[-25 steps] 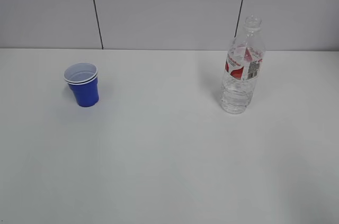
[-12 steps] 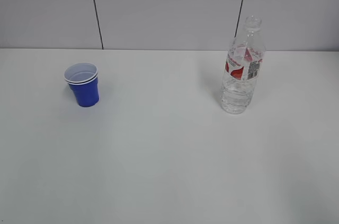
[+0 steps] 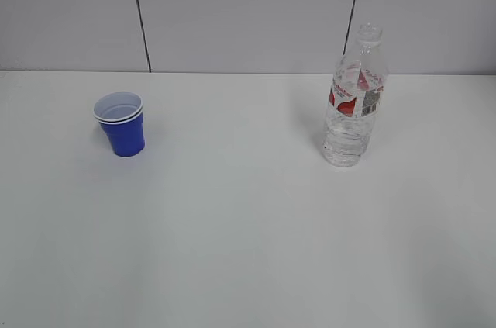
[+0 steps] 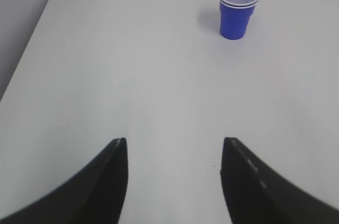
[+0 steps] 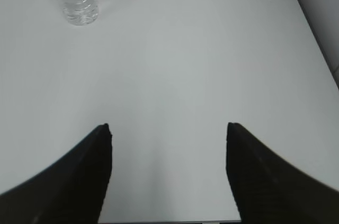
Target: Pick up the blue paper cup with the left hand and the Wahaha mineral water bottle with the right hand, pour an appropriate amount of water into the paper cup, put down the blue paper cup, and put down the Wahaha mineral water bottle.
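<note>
No print on the bottle's label [image 3: 356,94] is sharp enough to read.

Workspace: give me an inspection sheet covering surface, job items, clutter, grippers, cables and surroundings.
Surface: white table, plain and bare between the items; no spills seen.
Blue paper cup: upright on the left side, doubled white rim, nothing seen inside, untouched.
Wahaha mineral water bottle: upright on the right side, no cap, red-and-white label on the upper body, untouched; water level hard to read.
Clutter: nothing seen.
Left gripper: open, empty, well short of the cup.
Right gripper: open, empty, well short of the bottle.
Cables: nothing seen.
Surroundings: grey panelled wall with dark vertical seams behind the table.
</note>
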`<state>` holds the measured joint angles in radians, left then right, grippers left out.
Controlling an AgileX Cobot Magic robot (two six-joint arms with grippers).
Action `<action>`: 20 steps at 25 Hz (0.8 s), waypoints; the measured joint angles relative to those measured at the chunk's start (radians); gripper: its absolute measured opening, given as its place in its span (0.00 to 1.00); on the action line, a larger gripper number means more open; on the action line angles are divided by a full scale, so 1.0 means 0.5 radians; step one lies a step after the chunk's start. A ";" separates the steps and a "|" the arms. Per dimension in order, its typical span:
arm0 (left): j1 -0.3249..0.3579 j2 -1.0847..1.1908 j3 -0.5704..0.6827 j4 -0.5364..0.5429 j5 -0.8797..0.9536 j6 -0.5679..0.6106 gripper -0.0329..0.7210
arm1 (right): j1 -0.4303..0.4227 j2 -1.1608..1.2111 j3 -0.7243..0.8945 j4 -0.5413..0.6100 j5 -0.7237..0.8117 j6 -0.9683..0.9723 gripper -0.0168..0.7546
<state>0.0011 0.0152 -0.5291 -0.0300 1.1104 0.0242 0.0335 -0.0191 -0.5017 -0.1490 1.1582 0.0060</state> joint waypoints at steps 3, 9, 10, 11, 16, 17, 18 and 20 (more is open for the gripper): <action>0.036 0.000 0.000 0.000 0.000 0.000 0.61 | -0.093 0.000 0.000 0.000 0.000 0.000 0.68; 0.036 0.000 0.000 0.000 0.000 0.000 0.61 | -0.117 0.000 0.000 -0.004 0.000 0.000 0.68; 0.036 0.000 0.000 0.000 0.000 0.000 0.61 | -0.117 0.000 0.000 -0.004 0.000 0.000 0.68; 0.036 0.000 0.000 0.000 0.000 0.000 0.61 | -0.117 0.000 0.000 -0.004 0.000 0.000 0.68; 0.036 0.000 0.000 0.000 0.000 0.000 0.61 | -0.147 0.000 0.000 -0.004 0.000 0.000 0.68; 0.036 0.000 0.000 0.000 0.000 0.000 0.61 | -0.156 0.000 0.000 -0.004 -0.001 0.000 0.68; 0.036 0.000 0.000 0.000 0.000 0.000 0.61 | -0.159 0.000 0.000 -0.004 -0.001 0.000 0.68; 0.036 0.000 0.000 0.000 0.000 0.000 0.61 | -0.159 0.000 0.000 -0.004 -0.001 0.000 0.68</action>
<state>0.0191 0.0152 -0.5291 -0.0300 1.1104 0.0242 -0.0458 -0.0191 -0.5017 -0.1510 1.1577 0.0060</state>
